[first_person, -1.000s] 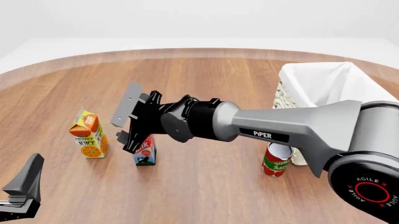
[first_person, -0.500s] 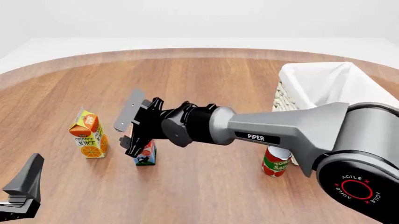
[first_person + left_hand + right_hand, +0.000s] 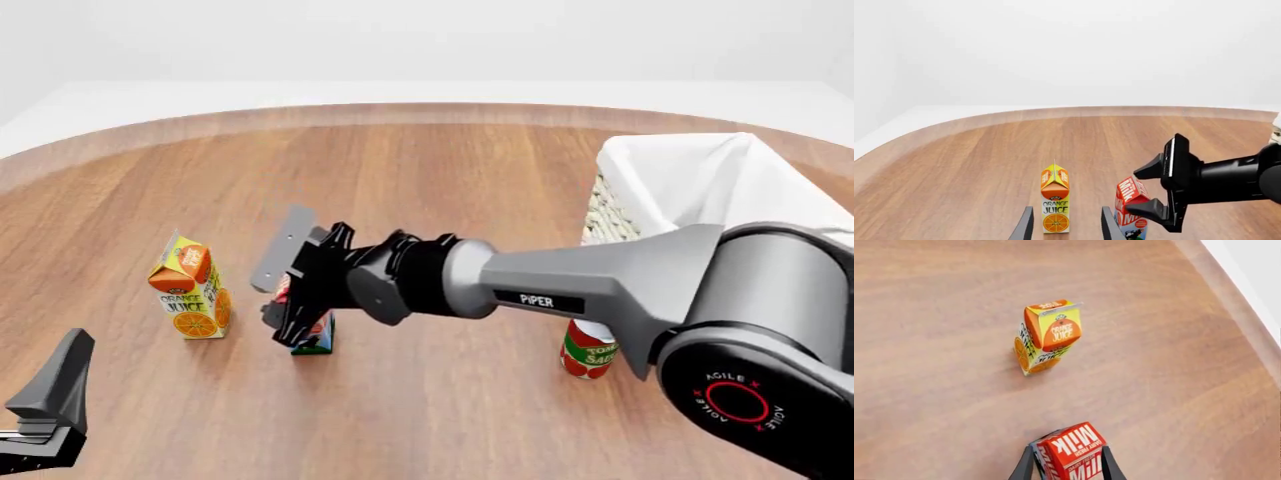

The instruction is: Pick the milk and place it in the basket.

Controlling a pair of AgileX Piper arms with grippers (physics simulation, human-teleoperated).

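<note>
Milk carton (image 3: 311,330) stands on the table (image 3: 441,180) beside the orange juice carton (image 3: 190,288), between the right gripper's (image 3: 283,290) 2 open fingers, so a crooked squeeze could tip it before the basket (image 3: 694,185).

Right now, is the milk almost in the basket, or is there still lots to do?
Still lots. Done: the right gripper has reached the milk, one finger on either side of the carton. In hand: closing on it; I cannot tell if it is gripped yet, and the milk stands on the table. Left: lifting it, carrying it to the basket and dropping it in. The left gripper waits open.
</note>
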